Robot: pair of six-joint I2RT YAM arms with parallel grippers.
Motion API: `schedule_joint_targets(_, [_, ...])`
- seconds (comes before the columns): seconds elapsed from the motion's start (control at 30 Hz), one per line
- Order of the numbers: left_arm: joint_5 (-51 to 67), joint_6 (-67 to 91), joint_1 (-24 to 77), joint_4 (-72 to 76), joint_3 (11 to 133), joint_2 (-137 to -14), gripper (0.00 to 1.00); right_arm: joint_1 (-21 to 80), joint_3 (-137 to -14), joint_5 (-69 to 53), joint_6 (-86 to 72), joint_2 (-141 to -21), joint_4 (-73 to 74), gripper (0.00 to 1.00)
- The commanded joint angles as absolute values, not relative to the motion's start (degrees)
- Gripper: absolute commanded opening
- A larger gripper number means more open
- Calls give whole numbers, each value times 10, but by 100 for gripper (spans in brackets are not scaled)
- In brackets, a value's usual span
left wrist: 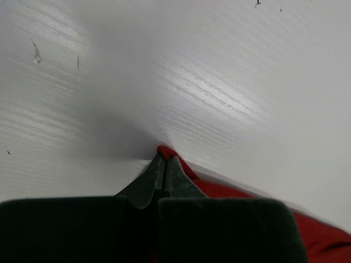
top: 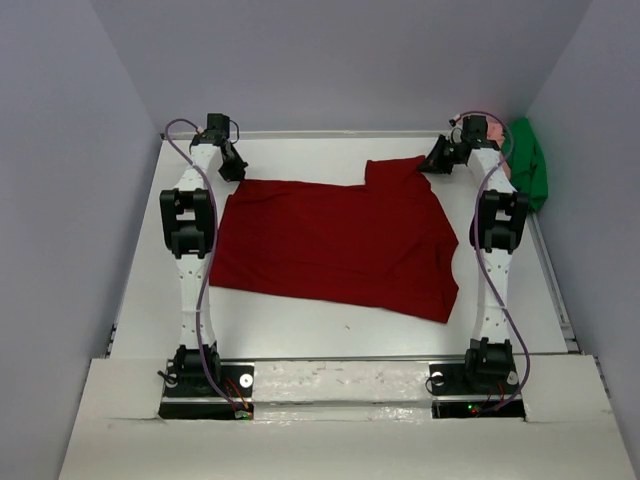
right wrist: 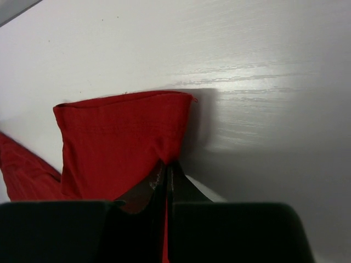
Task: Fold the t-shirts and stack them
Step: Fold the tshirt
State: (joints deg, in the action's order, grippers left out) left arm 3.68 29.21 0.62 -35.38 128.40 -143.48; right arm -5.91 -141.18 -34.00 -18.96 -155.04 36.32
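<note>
The dark red t-shirt [top: 340,240] lies spread across the middle of the table. My left gripper [top: 236,172] is at its far left corner and is shut on a small pinch of the red cloth [left wrist: 247,197]; the fingertips [left wrist: 164,159] meet at the fabric's edge. My right gripper [top: 432,163] is at the far right sleeve [right wrist: 120,137], with its tips [right wrist: 167,164] shut on the sleeve's hem. The bright green t-shirt [top: 527,165] is bunched at the far right edge. A sliver of pale pink t-shirt [top: 507,168] shows beside it, mostly hidden behind the right arm.
The white table [top: 300,330] is walled in by grey panels at the back and on both sides. Both arm bases stand on the near ledge [top: 340,385]. Bare tabletop runs along the near side of the red shirt and at the far back.
</note>
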Motion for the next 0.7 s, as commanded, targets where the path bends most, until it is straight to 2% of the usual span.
schedule_joint_targets(0.0, [18, 286, -10, -367, 1266, -1360, 0, -61, -1443, -312, -170, -1480, 371, 0])
schedule_joint_targets(0.67, [16, 288, -19, -362, 1227, -1309, 0, -77, -1467, -319, -171, -1440, 403, 0])
